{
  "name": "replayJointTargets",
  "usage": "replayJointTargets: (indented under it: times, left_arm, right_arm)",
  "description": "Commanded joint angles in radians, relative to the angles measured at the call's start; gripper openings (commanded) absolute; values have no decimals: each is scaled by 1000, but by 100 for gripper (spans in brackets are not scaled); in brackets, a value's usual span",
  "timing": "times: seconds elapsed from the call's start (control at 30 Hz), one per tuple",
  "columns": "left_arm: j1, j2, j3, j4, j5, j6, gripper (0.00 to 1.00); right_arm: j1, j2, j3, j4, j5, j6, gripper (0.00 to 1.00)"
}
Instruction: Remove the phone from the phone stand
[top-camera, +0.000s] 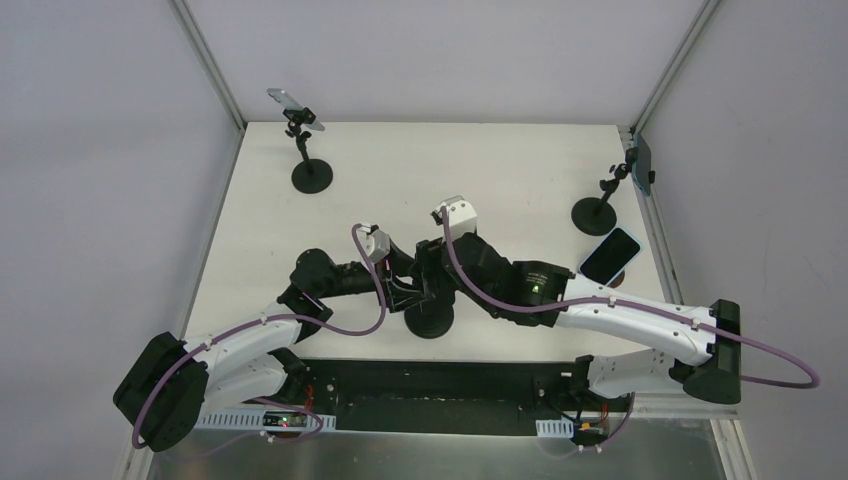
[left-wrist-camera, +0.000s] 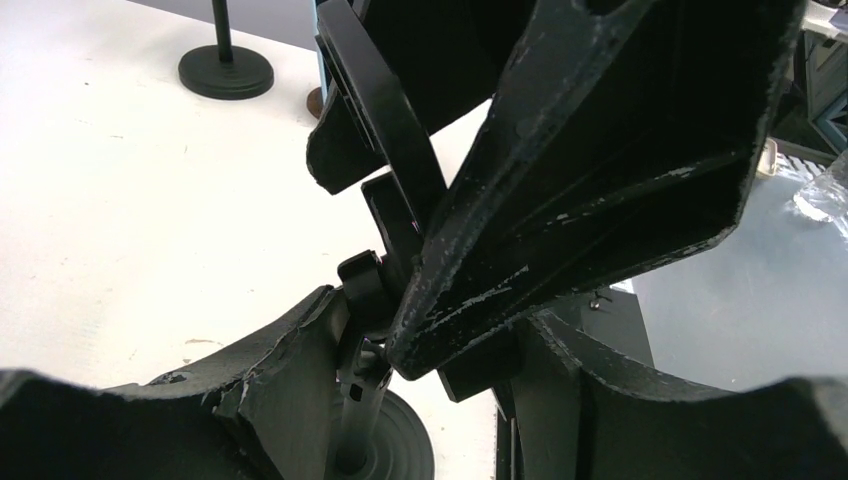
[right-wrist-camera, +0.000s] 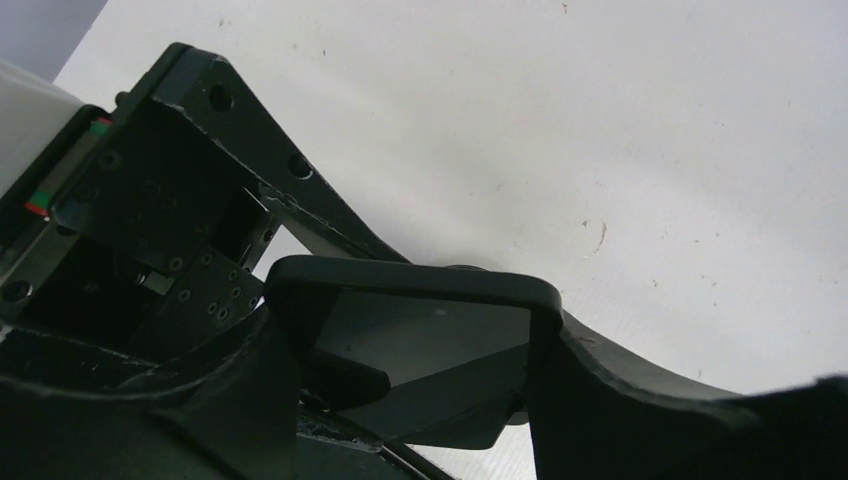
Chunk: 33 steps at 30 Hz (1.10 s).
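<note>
A black phone stand with a round base (top-camera: 430, 322) stands in the middle of the table under both arms. In the left wrist view its post (left-wrist-camera: 358, 405) rises between my left fingers, against the left finger (left-wrist-camera: 285, 385). My left gripper (top-camera: 408, 288) (left-wrist-camera: 435, 345) is closed around the stand's upper post. My right gripper (top-camera: 433, 276) (right-wrist-camera: 420, 365) is shut on the dark phone (right-wrist-camera: 425, 325), which is still at the stand's head. In the left wrist view a right finger (left-wrist-camera: 600, 170) crosses in front, with the phone's edge (left-wrist-camera: 385, 120) behind it. The phone is hidden in the top view.
Another stand (top-camera: 311, 176) with a phone (top-camera: 296, 110) stands at the back left, and a third (top-camera: 597, 213) with a phone (top-camera: 641, 165) at the right edge. A blue-rimmed phone (top-camera: 610, 255) lies flat near the right arm. Frame posts bound the table.
</note>
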Motion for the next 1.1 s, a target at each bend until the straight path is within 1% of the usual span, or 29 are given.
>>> replayJointTargets:
  times: [0.0, 0.03, 0.07, 0.1, 0.17, 0.3, 0.37, 0.57, 0.8, 1.07]
  left_arm:
    - [-8, -12, 33, 39, -5, -31, 0]
    - [-8, -13, 32, 39, -4, -31, 0]
    - [-8, -15, 32, 37, 3, -32, 0]
    - [-6, -15, 33, 37, 10, -31, 0]
    - [-4, -16, 34, 34, 15, -32, 0]
    - [0, -9, 42, 31, 41, -41, 0]
    - [0, -9, 45, 31, 56, -41, 0]
    - [0, -13, 54, 31, 102, -38, 0]
    - [0, -15, 63, 31, 145, -46, 0]
    - [0, -27, 61, 31, 163, -49, 0]
  right_arm:
    - [6, -4, 20, -14, -5, -59, 32]
    - [7, -6, 14, -16, -8, -87, 20]
    - [6, -8, 0, -12, -3, -117, 15]
    - [3, -12, -20, -1, 10, -148, 12]
    - [-9, -18, -63, 25, 26, -217, 9]
    - [-82, -51, -148, 89, -70, -281, 9]
    - [-122, -70, -175, 121, -112, -294, 0]
    - [-197, -80, -213, 158, -140, -391, 0]
    - [-294, -75, -225, 167, -229, -436, 0]
    - [-337, -86, -225, 166, -306, -483, 0]
